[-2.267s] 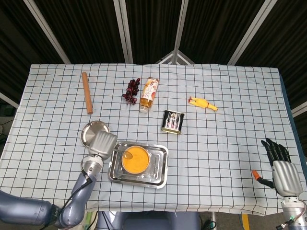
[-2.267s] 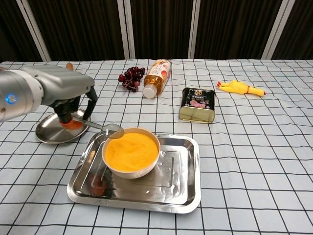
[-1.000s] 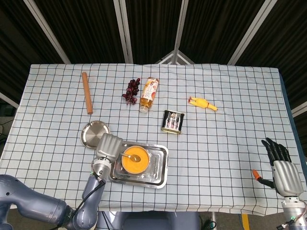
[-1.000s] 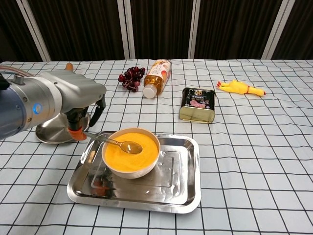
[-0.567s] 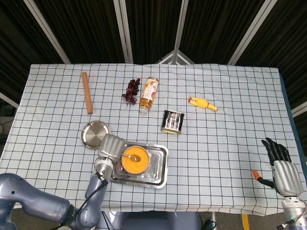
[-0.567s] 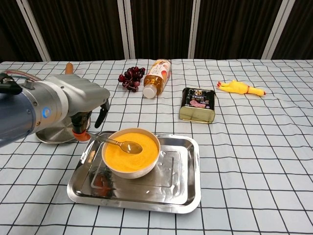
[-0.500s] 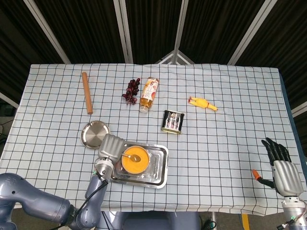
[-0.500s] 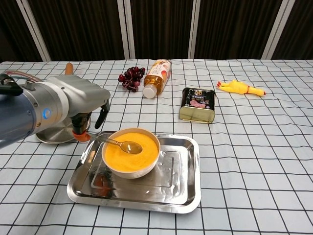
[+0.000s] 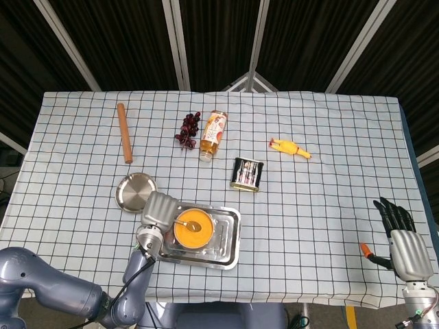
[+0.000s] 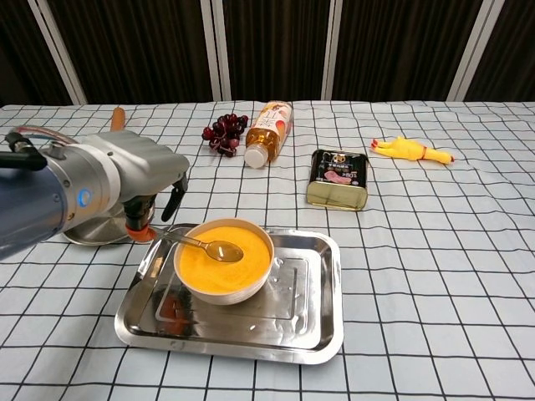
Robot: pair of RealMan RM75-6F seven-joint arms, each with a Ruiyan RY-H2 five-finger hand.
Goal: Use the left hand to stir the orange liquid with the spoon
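A white bowl [image 10: 224,288] of orange liquid [image 10: 209,266] [image 9: 193,233] stands in a steel tray [image 10: 309,322] [image 9: 230,241] near the table's front left. A clear plastic spoon [image 10: 203,245] [image 9: 183,223] rests with its bowl on the liquid and its handle running left. My left hand [image 10: 138,184] [image 9: 156,210] grips that handle just left of the bowl's rim. My right hand [image 9: 400,234] hangs at the table's front right corner with its fingers apart, holding nothing, seen only in the head view.
A round steel dish [image 9: 132,190] [image 10: 90,229] lies left of the tray, partly behind my left hand. Further back are a wooden rod [image 9: 124,133], dark grapes [image 10: 223,134], a lying bottle [image 10: 267,129], a tin can [image 10: 337,179] and a yellow rubber chicken [image 10: 411,150].
The spoon has moved from the bowl's left rim into the orange liquid, and my left hand has shifted right toward the tray. In the last half second almost nothing moves.
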